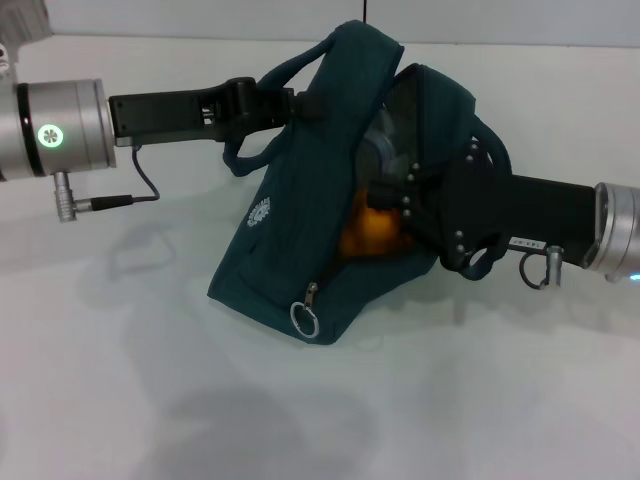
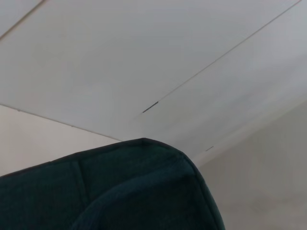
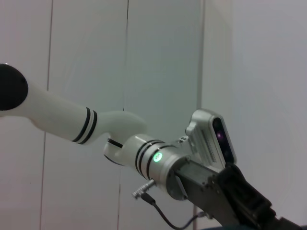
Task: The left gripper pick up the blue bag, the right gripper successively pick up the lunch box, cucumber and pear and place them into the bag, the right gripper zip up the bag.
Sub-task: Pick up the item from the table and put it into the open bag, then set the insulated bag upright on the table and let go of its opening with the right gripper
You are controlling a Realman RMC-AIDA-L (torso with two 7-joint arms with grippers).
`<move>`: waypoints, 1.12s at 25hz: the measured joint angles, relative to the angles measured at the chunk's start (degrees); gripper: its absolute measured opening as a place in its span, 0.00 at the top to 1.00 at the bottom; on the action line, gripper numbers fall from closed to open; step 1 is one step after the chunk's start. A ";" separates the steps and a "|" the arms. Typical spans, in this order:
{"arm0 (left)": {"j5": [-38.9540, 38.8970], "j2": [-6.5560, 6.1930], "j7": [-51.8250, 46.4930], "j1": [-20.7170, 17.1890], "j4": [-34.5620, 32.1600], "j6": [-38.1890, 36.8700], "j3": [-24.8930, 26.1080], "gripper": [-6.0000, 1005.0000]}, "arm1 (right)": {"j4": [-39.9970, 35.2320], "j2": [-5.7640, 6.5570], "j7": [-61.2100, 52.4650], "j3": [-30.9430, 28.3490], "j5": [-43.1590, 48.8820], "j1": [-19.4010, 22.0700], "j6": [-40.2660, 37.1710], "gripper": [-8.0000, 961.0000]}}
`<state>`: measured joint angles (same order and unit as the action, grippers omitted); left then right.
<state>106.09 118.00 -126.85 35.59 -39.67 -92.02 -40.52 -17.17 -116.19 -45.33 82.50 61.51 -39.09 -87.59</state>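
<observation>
blue bag handle in clamped left tool

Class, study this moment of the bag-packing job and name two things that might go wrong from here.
1. The blue bag hangs tilted from the left gripper, which holds it by a handle only; it may swing or slip.
2. The right gripper reaches into the opening beside the pear. Pulling out, it might snag the fabric, drag the bag sideways, or tip the pear out of the unzipped opening above the zipper pull.
</observation>
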 joint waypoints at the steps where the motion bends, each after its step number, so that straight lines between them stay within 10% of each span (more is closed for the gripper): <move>1: -0.01 0.00 -0.01 -0.05 0.00 -0.01 0.00 0.94 | -0.10 0.00 -0.18 0.04 -0.06 0.21 0.37 0.89; 12: 0.11 0.17 -0.01 -0.02 0.40 -0.09 0.00 0.94 | -7.48 0.00 -8.44 0.65 -4.75 8.27 5.41 0.85; 23: -0.06 0.07 0.51 -1.24 0.47 -0.07 0.12 0.94 | -6.97 0.52 5.22 0.03 -13.42 21.14 -2.90 0.65; 28: -0.07 0.06 0.99 -1.46 0.49 0.15 0.15 0.94 | -2.15 0.72 7.15 -3.24 -14.24 21.68 -1.76 0.41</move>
<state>106.01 118.06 -125.86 34.13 -39.19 -91.87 -40.37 -19.32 -115.47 -38.18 79.26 47.27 -17.41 -89.35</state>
